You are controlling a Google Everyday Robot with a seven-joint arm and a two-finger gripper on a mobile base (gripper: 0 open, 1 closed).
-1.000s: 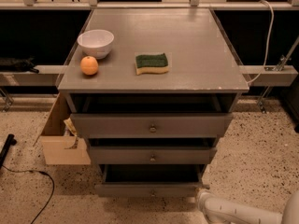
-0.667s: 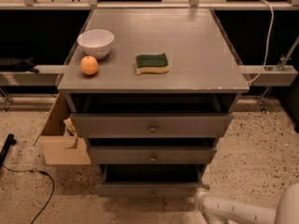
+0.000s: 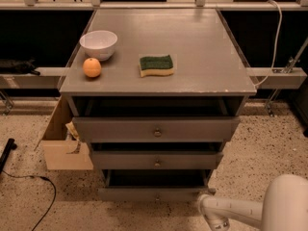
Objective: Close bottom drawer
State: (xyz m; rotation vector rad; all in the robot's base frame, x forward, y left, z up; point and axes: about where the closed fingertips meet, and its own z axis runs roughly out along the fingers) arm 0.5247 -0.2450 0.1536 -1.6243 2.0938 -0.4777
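- Three grey drawers are being held in one grey metal cabinet (image 3: 159, 47), stacked one above another, and all three are being shown pulled out toward the near side.
- The bottom drawer (image 3: 153, 193), the slimmest-fronted one with a small round brass knob and a dark box behind its front, is being seen lowest in the stack, just above the speckled floor (image 3: 269, 148), with its dark interior exposed.
- One mid-sized grey drawer (image 3: 156, 160) is being seen above it, and one tallest-fronted grey drawer (image 3: 155, 129) above that.
- One white arm is being seen entering from the near right corner; its gripper (image 3: 214, 218) is being held low, just right of the bottom drawer's near right corner.
- The gripper is together; whether the drawer is being touched cannot be told.
- On the cabinet top, one white round bowl (image 3: 98, 43) is being shown far left, one orange fruit (image 3: 92, 67) just near it, and one green-and-yellow sponge (image 3: 156, 65) toward the middle.
- One open cardboard box (image 3: 61, 148) is being seen on the floor, left of the cabinet.
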